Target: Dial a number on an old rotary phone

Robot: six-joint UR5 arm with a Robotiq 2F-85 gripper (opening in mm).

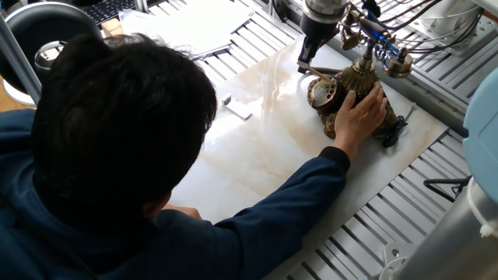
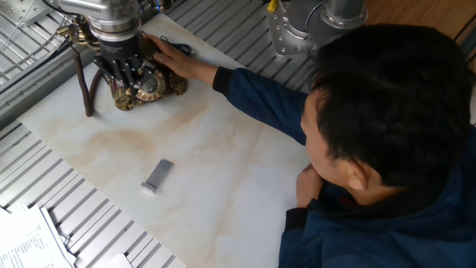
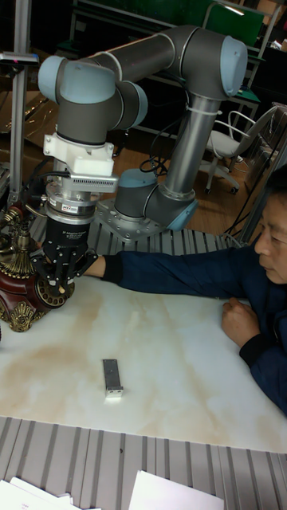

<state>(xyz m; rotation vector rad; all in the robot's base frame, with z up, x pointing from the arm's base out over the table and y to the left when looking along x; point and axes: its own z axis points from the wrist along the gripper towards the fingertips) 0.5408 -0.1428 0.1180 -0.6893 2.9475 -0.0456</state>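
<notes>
Overhead, jaws point(image 3: 60, 280) (gap unclear) at rotary phone point(image 2: 145, 88), man's hand point(image 1: 364, 109) steadying it, metal block point(image 2: 157, 175) apart.

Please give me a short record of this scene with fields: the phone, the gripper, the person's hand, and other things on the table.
phone: old rotary phone at the far end of the marble board
gripper: gripper right at the dial; finger state unclear
hand: person's hand resting on the phone's base
other: small grey metal block lying apart on the board
</notes>
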